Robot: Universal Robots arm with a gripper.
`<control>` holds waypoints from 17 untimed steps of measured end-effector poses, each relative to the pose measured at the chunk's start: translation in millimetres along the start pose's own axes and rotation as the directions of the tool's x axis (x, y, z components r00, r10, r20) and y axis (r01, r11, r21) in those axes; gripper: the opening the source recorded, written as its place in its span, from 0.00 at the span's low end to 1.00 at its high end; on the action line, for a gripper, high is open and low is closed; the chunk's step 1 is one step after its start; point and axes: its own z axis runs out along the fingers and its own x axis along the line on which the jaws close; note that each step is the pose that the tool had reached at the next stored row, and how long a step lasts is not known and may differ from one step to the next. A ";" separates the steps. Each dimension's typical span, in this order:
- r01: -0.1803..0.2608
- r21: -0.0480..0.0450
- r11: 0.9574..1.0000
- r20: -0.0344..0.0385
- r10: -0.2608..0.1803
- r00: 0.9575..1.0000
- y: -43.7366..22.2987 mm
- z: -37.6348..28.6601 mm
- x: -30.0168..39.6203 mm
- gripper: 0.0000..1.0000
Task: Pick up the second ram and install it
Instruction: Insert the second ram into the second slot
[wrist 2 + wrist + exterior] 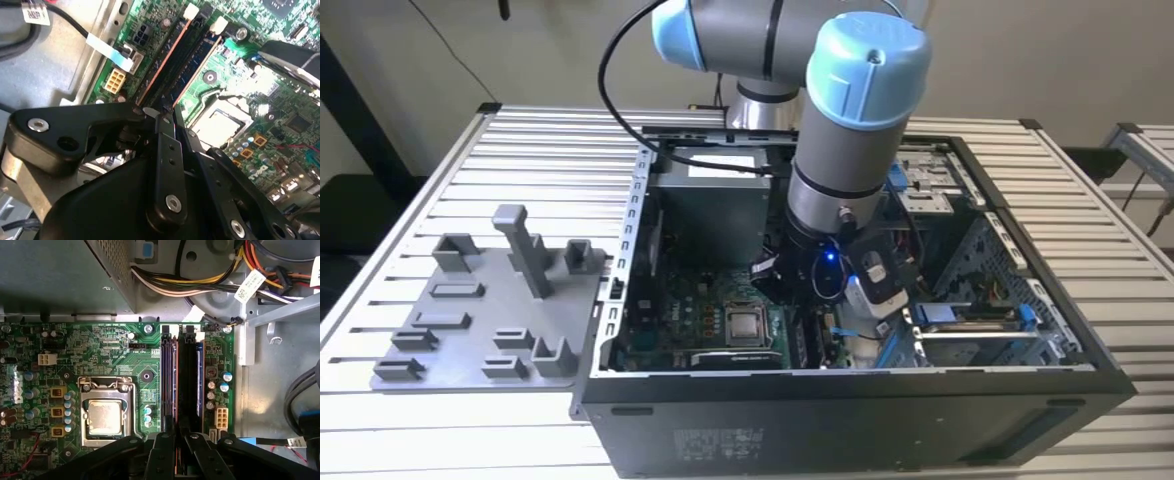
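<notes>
Inside case (pixel 1067 345), arm (pixel 854 130) downward over slots (pixel 182 380)

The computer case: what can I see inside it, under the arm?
Inside the computer case lies a green motherboard with a processor socket and long memory slots. The gripper hangs over the slots and covers their near ends.

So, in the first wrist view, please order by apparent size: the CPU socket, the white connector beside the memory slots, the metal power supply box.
1. metal power supply box
2. CPU socket
3. white connector
</notes>
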 end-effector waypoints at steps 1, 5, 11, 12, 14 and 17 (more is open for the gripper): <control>0.002 0.000 1.000 0.000 -0.002 1.000 0.0 -0.1 0.0 0.14; 0.004 0.001 1.000 0.000 -0.004 1.000 0.1 0.9 -0.1 0.14; 0.004 0.001 1.000 0.000 -0.004 1.000 0.2 1.8 0.0 0.14; 0.004 0.001 1.000 0.000 -0.004 1.000 0.2 1.8 0.0 0.14; 0.004 0.002 1.000 0.000 -0.004 1.000 0.2 1.8 0.0 0.14; 0.004 0.001 1.000 0.000 -0.004 1.000 0.2 1.9 0.0 0.14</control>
